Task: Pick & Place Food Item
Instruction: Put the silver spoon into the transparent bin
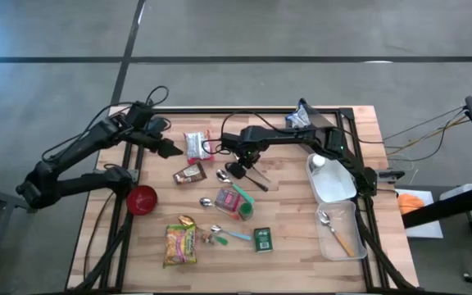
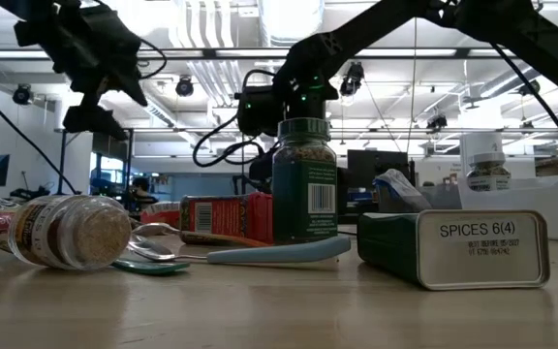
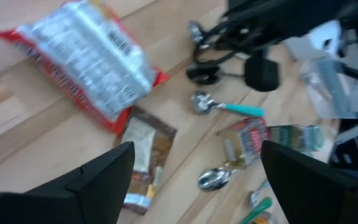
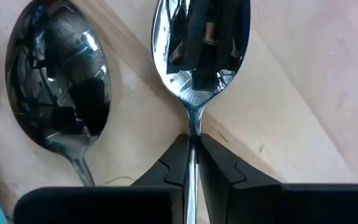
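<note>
Only legible writing: tin (image 2: 453,249) reads "SPICES 6(4)". Right end effector (image 4: 192,163) pinches spoon (image 4: 199,50) neck; left end effector (image 3: 194,171) wide.

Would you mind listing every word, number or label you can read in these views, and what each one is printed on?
"SPICES 6(4)": on the end face of the green tin lying on its side, low view.
Two smaller lines beneath it on the same tin: too small to read.
Barcode label on the upright spice jar: digits unreadable.
Print on the red and silver snack packet: blurred.
</note>
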